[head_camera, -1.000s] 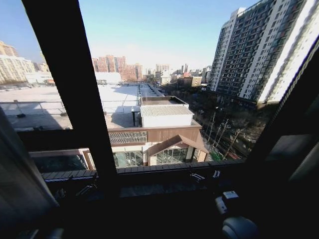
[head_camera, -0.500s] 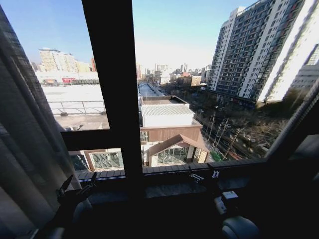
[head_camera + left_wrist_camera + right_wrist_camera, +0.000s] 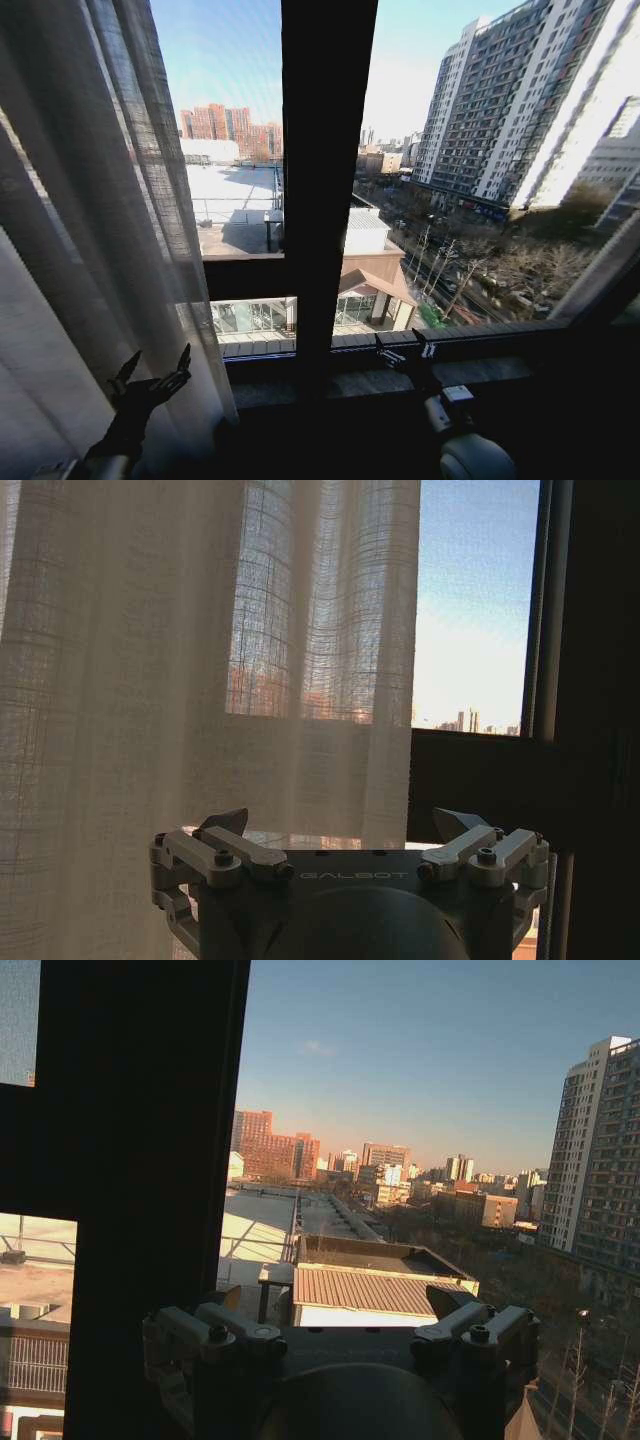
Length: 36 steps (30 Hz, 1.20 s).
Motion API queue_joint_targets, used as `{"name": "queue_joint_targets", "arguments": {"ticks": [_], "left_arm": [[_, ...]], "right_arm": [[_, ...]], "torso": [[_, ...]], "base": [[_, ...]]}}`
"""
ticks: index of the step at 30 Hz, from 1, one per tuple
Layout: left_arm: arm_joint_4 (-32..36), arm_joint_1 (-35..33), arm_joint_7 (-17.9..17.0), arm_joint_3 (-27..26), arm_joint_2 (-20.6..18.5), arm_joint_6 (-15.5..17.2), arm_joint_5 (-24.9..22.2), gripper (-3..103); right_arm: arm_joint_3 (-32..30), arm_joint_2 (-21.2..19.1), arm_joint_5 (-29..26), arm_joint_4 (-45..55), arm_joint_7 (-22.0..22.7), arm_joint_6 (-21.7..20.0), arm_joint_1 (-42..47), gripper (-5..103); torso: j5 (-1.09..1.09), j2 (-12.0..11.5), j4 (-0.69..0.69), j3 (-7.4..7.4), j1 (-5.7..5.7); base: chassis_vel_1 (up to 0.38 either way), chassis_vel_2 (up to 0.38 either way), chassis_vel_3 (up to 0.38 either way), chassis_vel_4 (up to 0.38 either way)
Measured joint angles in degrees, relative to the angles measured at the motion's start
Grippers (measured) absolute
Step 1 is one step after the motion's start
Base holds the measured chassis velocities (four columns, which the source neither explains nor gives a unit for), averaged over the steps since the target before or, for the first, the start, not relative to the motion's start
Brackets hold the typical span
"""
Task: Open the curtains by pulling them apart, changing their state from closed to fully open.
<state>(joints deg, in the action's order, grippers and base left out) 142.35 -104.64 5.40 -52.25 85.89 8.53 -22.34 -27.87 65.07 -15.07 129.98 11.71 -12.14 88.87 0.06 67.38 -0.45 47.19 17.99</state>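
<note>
Sheer off-white pleated curtain panel [image 3: 90,230] is bunched along the window's left edge, blocking that side. The left gripper [image 3: 152,374], fingers spread, sits just in front of its folds. Dark vertical window frame bar [image 3: 325,170] stands mid-window. Glass between curtain and bar, and right of bar, is uncovered. The right gripper [image 3: 402,349], fingers apart, is near the grey window sill [image 3: 480,372].

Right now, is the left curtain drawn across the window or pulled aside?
Pulled aside: the left curtain hangs bunched in pleats at the window's left edge, the glass beside it bare. The open left gripper is before it.
</note>
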Motion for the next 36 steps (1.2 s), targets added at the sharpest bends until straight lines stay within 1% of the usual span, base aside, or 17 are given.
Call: {"name": "queue_joint_targets", "arguments": {"ticks": [2,4,5,9,10,14,15,18,19,20,25,26,28,31,34,35,36], "left_arm": [[-0.2,0.4,0.0,0.1,-0.8,0.4,-0.3,100],[-1.2,1.3,-0.1,0.2,-3.1,0.9,-1.0,100],[-1.2,1.3,-0.1,0.2,-3.1,0.9,-1.0,100],[-3.6,3.8,-3.0,0.6,-6.3,1.6,-2.8,100],[-3.6,3.8,-3.0,0.6,-6.3,1.6,-2.8,100],[-5.4,7.5,-8.0,2.0,-9.9,3.4,-4.3,100],[-5.4,7.5,-8.0,2.0,-9.9,3.4,-4.3,100],[-7.3,9.8,-9.3,3.2,-12.1,4.0,-4.8,100],[-8.0,10.7,-10.4,3.7,-12.7,4.3,-4.9,100],[-8.0,10.7,-10.4,3.7,-12.7,4.3,-4.9,100],[-10.4,13.3,-13.7,4.8,-15.2,5.4,-6.6,100],[-10.4,13.3,-13.7,4.8,-15.2,5.4,-6.6,100],[-11.8,14.4,-13.9,4.8,-16.8,5.4,-7.3,100],[-13.0,15.1,-13.1,4.5,-18.1,5.2,-8.1,101],[-14.3,15.8,-11.6,3.8,-19.7,5.0,-9.7,86],[-14.3,15.8,-11.6,3.8,-19.7,5.0,-9.7,86],[-14.6,15.8,-11.0,3.6,-19.9,5.0,-10.0,81]], "right_arm": [[0.0,0.1,0.2,0.1,0.1,0.0,0.2,100],[-0.1,0.1,0.5,0.4,0.2,0.0,0.6,100],[-0.1,0.1,0.5,0.4,0.2,0.0,0.6,100],[-0.6,0.1,0.7,0.7,0.3,0.2,1.5,100],[-0.6,0.1,0.7,0.7,0.3,0.2,1.5,100],[-1.3,0.1,0.8,0.6,0.4,0.4,1.6,100],[-1.3,0.1,0.8,0.6,0.4,0.4,1.6,100],[-2.0,0.3,0.9,0.5,0.4,0.7,1.7,100],[-2.3,0.4,1.0,0.5,0.4,0.9,1.7,100],[-2.3,0.4,1.0,0.5,0.4,0.9,1.7,100],[-2.7,0.5,1.1,0.2,0.4,1.3,1.5,100],[-2.7,0.5,1.1,0.2,0.4,1.3,1.5,100],[-2.7,0.6,1.1,0.2,0.4,1.3,1.3,100],[-2.7,0.7,1.2,0.1,0.4,1.3,1.2,100],[-2.7,0.9,1.2,0.0,0.4,1.4,1.2,100],[-2.7,0.9,1.2,0.0,0.4,1.4,1.2,100],[-2.7,1.0,1.2,0.0,0.5,1.4,1.3,100]], "torso": [[0.02,0.0,0.00,0.00,0.00],[0.00,0.0,0.00,0.00,-0.01],[0.00,0.0,0.00,0.00,-0.01],[-0.09,0.0,0.02,0.00,0.00],[-0.09,0.0,0.02,0.00,0.00],[-0.06,0.0,0.00,0.00,0.00],[-0.06,0.0,0.00,0.00,0.00],[-0.02,0.0,0.01,0.00,0.00],[-0.03,0.0,0.00,0.00,0.00],[-0.03,0.0,0.00,0.00,0.00],[-0.07,0.0,0.01,0.00,0.00],[-0.07,0.0,0.01,0.00,0.00],[-0.06,0.0,0.01,0.00,0.00],[-0.05,0.0,0.00,0.00,0.00],[-0.04,0.0,0.01,0.00,0.00],[-0.04,0.0,0.01,0.00,0.00],[-0.05,0.0,0.01,0.00,0.00]], "base": [[-0.050,-0.049,0.055,0.065],[-0.033,-0.054,0.055,0.052],[-0.033,-0.045,0.056,0.052],[0.000,0.000,0.000,0.000],[0.000,0.000,0.000,0.000],[0.000,0.000,0.000,0.000],[0.000,0.000,0.000,0.000],[0.000,0.000,0.000,0.000],[0.000,0.000,0.000,0.000],[0.000,0.000,0.000,0.000],[0.000,0.000,0.000,0.000],[0.000,0.000,0.000,0.000],[0.000,0.000,0.000,0.000],[0.000,0.000,0.000,0.000],[0.000,0.000,0.000,0.000],[0.000,0.000,0.000,0.000],[0.000,0.000,0.000,0.000]]}}
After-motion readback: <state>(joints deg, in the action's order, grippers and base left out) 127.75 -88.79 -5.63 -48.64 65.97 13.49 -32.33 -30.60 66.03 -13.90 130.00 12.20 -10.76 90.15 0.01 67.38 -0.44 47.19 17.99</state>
